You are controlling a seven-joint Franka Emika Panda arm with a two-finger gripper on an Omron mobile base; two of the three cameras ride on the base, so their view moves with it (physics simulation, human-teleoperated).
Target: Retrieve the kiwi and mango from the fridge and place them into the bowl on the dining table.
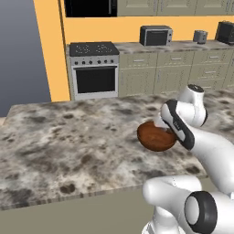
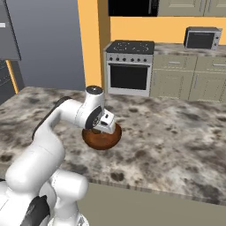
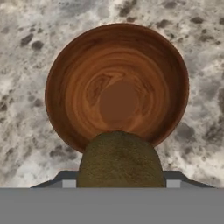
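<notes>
- Pincer [image 3: 118,183] clasps the kiwi [image 3: 120,159] from both sides; the fruit bulges up between the fingertips in the hand view.
- Kiwi hangs directly above the bowl [image 3: 117,87], not yet let go.
- Bowl is bare inside; it sits on the mottled stone surface [image 1: 68,137], with the arm [image 2: 66,114] reaching down over it.
- Judged progress: kiwi fetched, its drop pending. Mango not in the bowl, so a second fridge trip likely remains.
</notes>
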